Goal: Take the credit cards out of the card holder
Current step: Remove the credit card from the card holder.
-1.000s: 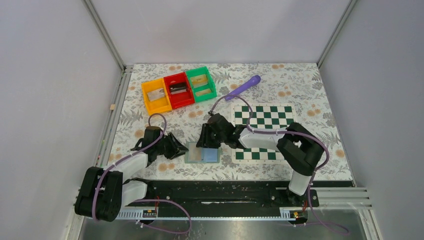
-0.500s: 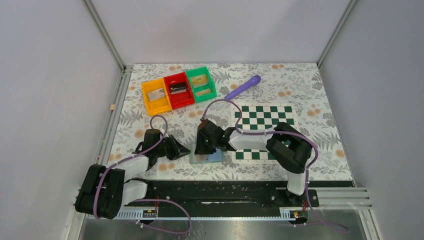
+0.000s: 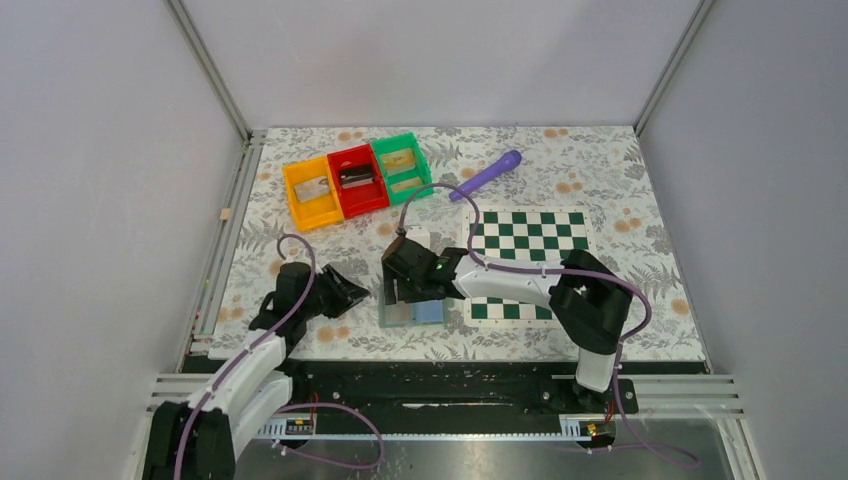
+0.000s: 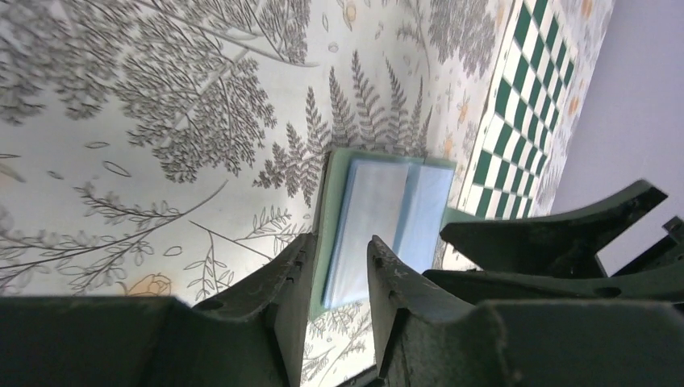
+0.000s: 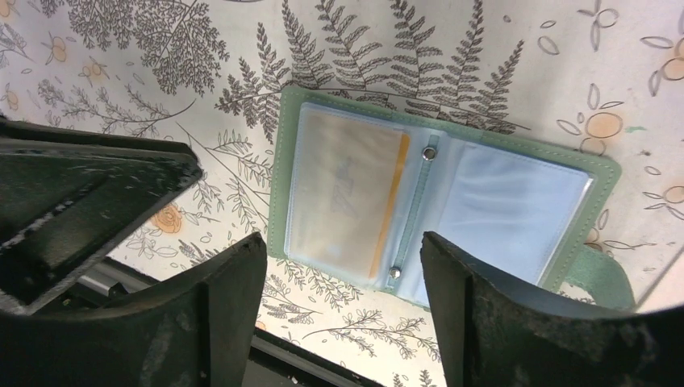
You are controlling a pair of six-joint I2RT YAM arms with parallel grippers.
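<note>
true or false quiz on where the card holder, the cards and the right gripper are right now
1. The card holder lies spread open. True.
2. A tan credit card sits in one sleeve. True.
3. The right gripper is clamped on that card. False: its jaws stand open above the holder, holding nothing.
4. The holder rests on the chessboard. False: it lies on the floral table cover beside the board.

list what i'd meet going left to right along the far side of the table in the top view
yellow bin → red bin → green bin → purple tool
</note>
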